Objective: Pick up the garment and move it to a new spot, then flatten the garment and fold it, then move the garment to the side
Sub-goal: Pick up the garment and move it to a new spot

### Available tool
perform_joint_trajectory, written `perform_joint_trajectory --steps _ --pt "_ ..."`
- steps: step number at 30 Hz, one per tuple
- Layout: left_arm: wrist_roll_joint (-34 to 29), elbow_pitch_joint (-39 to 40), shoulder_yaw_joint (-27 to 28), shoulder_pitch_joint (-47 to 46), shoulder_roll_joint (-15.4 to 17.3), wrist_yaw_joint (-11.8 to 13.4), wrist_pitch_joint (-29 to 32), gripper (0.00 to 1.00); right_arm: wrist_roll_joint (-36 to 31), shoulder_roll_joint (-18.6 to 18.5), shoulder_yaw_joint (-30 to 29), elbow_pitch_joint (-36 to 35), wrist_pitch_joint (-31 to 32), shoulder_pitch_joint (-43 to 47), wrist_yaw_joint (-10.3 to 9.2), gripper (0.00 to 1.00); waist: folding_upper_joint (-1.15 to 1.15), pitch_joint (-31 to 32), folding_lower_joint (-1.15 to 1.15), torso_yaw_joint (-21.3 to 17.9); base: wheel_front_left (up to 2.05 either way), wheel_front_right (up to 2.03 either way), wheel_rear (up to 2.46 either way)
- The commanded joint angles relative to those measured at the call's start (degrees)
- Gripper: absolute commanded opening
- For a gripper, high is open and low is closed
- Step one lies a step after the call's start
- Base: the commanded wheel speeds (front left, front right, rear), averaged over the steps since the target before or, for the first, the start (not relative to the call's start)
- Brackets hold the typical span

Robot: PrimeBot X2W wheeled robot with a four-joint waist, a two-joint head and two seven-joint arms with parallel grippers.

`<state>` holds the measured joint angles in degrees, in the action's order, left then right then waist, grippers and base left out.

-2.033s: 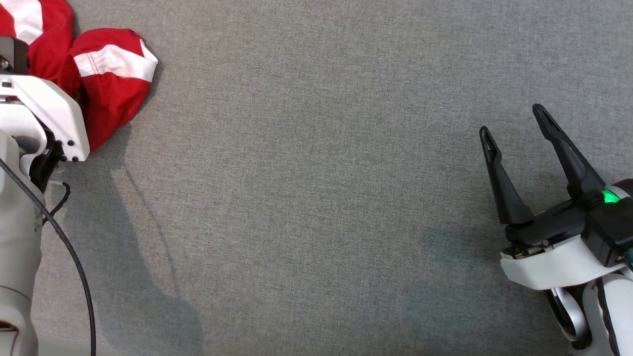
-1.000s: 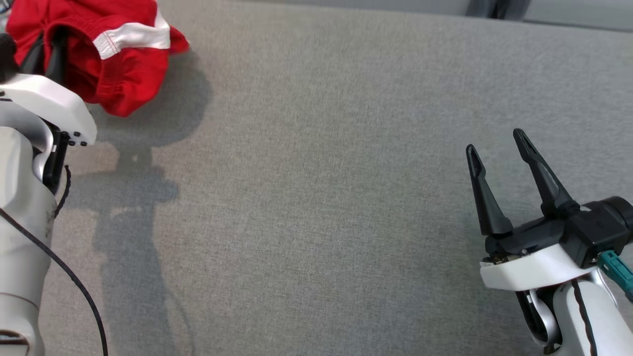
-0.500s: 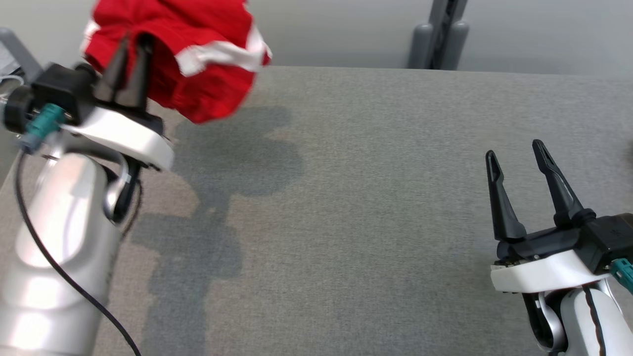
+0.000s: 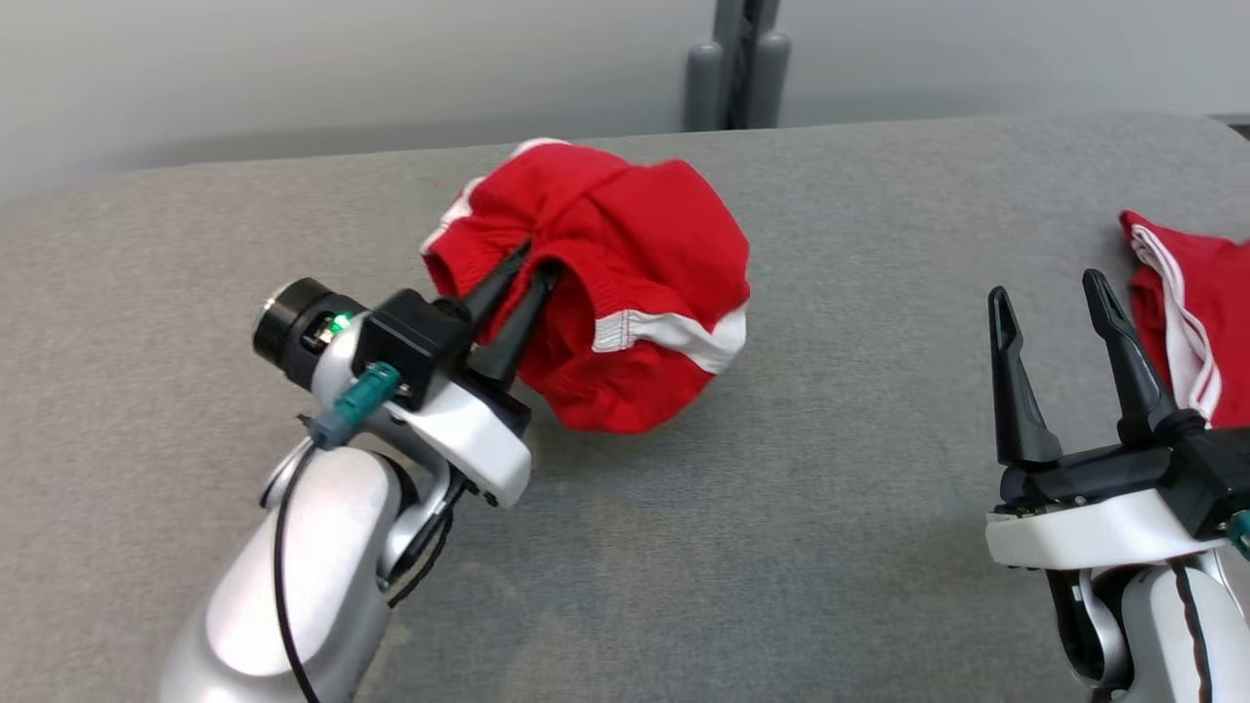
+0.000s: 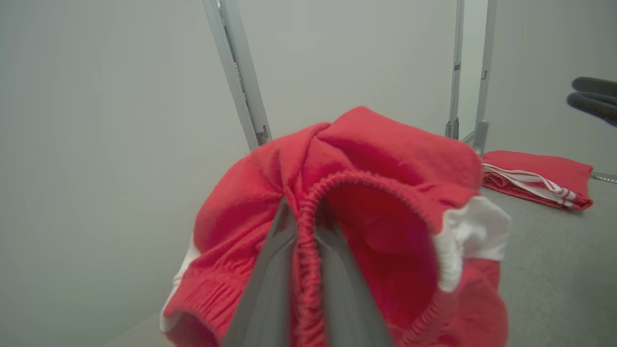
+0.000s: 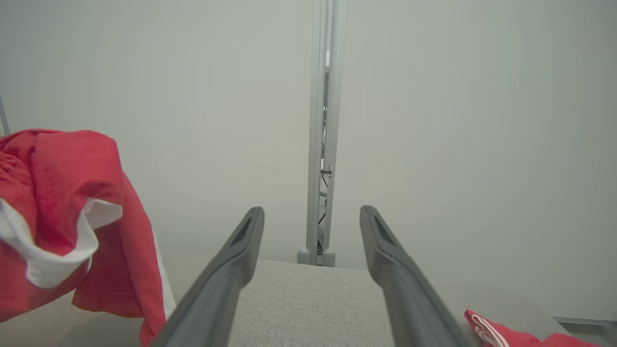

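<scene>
A crumpled red garment (image 4: 625, 293) with white stripes hangs above the grey table (image 4: 781, 547), near its far middle. My left gripper (image 4: 535, 262) is shut on its elastic waistband, the two fingers pinching the gathered hem (image 5: 306, 250). The same bundle (image 6: 58, 212) fills the left side of the right wrist view. My right gripper (image 4: 1045, 288) stands open at the lower right, fingers (image 6: 241, 250) spread with nothing between them, well apart from the held garment.
A second red garment (image 4: 1187, 322) with white stripes lies folded at the table's right edge, just beyond my right gripper, and again (image 5: 535, 180) in the left wrist view. A grey metal post (image 4: 734, 63) rises behind the table's far edge.
The head camera has turned and tilted up. My left gripper has lifted the garment off the table and carried it right toward the table's middle. The right gripper stays open.
</scene>
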<state>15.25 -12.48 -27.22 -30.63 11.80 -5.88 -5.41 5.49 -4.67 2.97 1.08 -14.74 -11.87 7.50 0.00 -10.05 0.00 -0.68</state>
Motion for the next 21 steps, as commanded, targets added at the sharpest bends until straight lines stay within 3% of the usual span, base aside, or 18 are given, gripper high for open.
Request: perform_joint_trajectory --steps 1,6,12,21 --pt "-0.88 0.23 -0.27 0.41 0.08 0.59 -0.15 0.00 -0.37 -0.04 0.00 -0.04 -0.46 -0.53 -0.01 1.00 0.00 -1.12 0.00 -2.21 0.00 0.00 0.00" --pt "-4.38 -2.94 -4.00 -0.57 -1.39 1.80 -0.52 0.00 -0.16 0.25 -1.01 -0.30 -0.50 -0.90 -0.02 1.00 0.00 -3.22 0.00 -6.17 0.00 0.00 0.00" --pt "-6.79 -12.40 -6.10 -3.33 -4.59 4.40 -2.30 0.00 0.62 0.97 -1.59 -0.52 -0.59 -1.75 -0.02 1.00 0.00 -6.06 0.00 -10.68 0.00 0.00 0.00" --pt "-8.03 -25.17 -7.92 -6.95 -6.41 5.97 -5.70 0.00 0.90 1.57 -2.67 -1.21 -0.56 -1.55 -0.02 1.00 0.00 -7.42 0.00 -13.31 0.00 0.00 0.00"
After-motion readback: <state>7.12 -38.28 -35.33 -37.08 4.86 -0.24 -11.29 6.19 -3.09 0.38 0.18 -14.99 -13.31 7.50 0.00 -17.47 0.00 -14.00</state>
